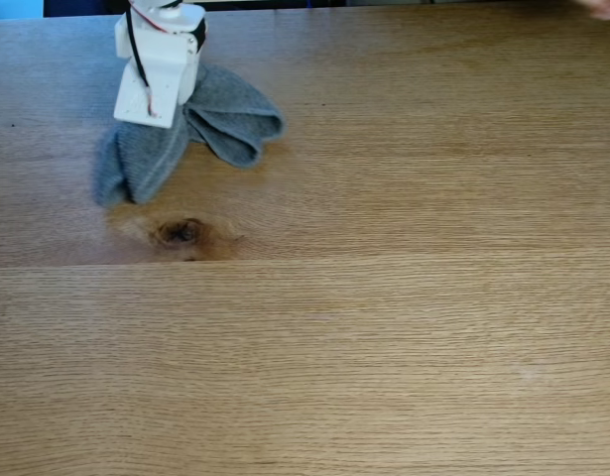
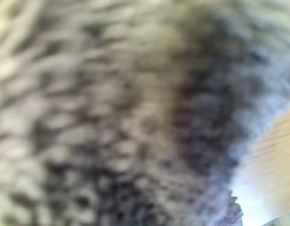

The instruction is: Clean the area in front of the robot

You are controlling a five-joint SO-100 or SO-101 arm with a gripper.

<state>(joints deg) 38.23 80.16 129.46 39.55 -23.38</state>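
Observation:
In the fixed view the white robot arm (image 1: 164,45), with black and red wires, reaches down at the top left of the oak tabletop (image 1: 384,297). Its gripper (image 1: 154,117) presses into a small grey terry cloth (image 1: 230,119). The cloth gathers under the gripper and fans out in two lobes, so the gripper looks shut on it; the fingertips themselves are hidden. A blurred, very close stretch of the cloth (image 2: 111,117) fills the wrist view, with a sliver of tabletop (image 2: 277,155) at the right.
A dark knot (image 1: 181,233) marks the wood just in front of the cloth. A plank seam runs across the table's middle. A bit of a person's hand (image 1: 607,7) shows at the top right corner.

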